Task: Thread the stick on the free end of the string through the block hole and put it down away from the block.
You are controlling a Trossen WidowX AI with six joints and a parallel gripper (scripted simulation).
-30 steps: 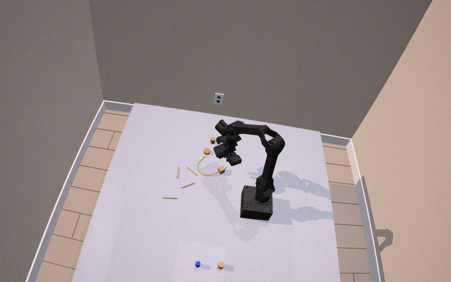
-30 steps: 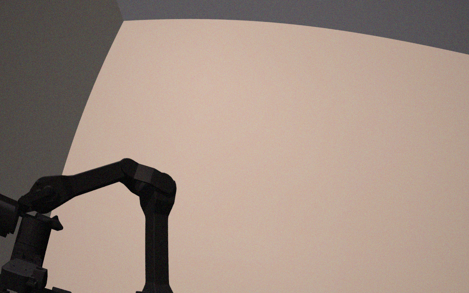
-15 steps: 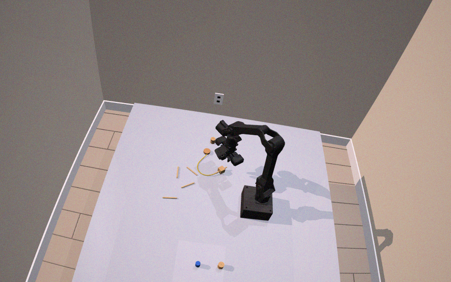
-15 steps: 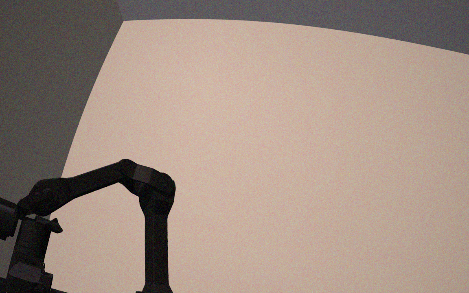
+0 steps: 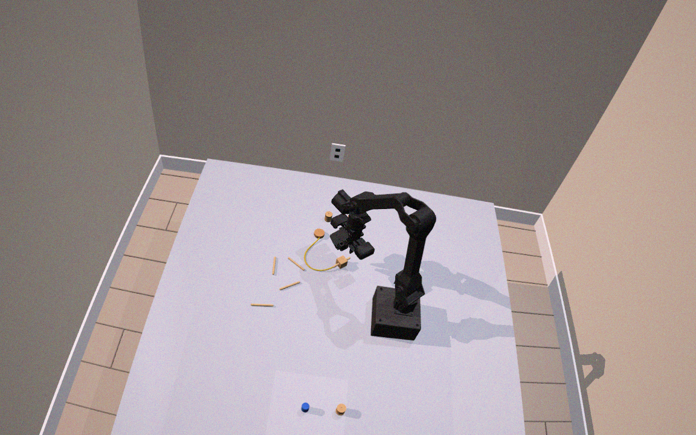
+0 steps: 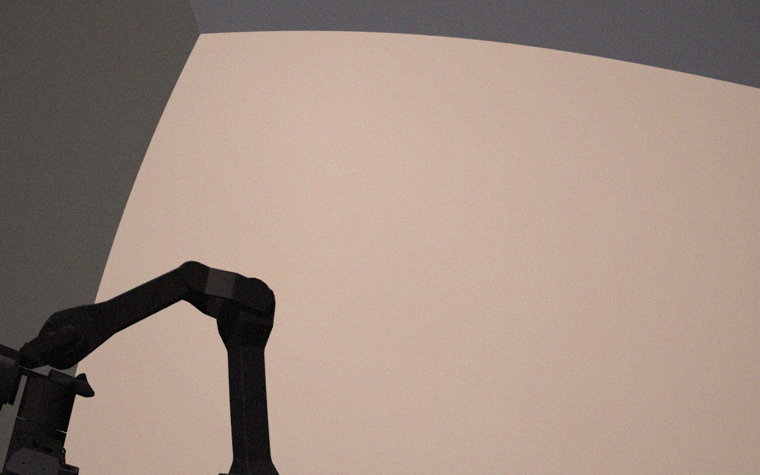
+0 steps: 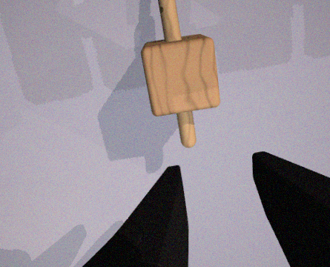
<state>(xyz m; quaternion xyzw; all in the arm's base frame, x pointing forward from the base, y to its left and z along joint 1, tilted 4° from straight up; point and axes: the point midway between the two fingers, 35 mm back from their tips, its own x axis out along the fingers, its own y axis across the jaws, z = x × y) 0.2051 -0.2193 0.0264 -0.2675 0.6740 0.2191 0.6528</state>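
- At the bottom of the top view, a small blue cylinder (image 5: 305,407) and a small wooden cylinder (image 5: 341,409) stand near each other on the pale bench (image 5: 204,351) (image 7: 24,185).
- Further up, right of centre, the dark base box (image 5: 385,326) carries the black arm (image 5: 414,251) (image 6: 250,378), which bends over towards the middle of the frame; in the exterior view it arches across the lower left.
- Left of the base box, four loose sticks lie apart: one level (image 5: 261,305), one slanting (image 5: 289,285), one slanting the other way (image 5: 296,264) and one nearly upright in the frame (image 5: 274,265).
- Near the middle of the top view, the block (image 5: 342,261) (image 7: 181,76) sits on the bench.
- The task's stick (image 5: 348,258) (image 7: 187,135) is through the block's hole: in the wrist view it shows above the block and its rounded tip pokes out below.
- The yellow string (image 5: 306,259) curves left from the stick and up to the round button (image 5: 319,233); it lies outside the block.
- The hand (image 5: 351,252) (image 7: 217,170) is released, its fingers parted, near the block and apart from the stick; in the wrist view they rise from the bottom edge.
- Above the button stands another small wooden peg (image 5: 328,216).
- Farthest off, a white socket (image 5: 337,152) is on the grey wall, above the bench's edge.
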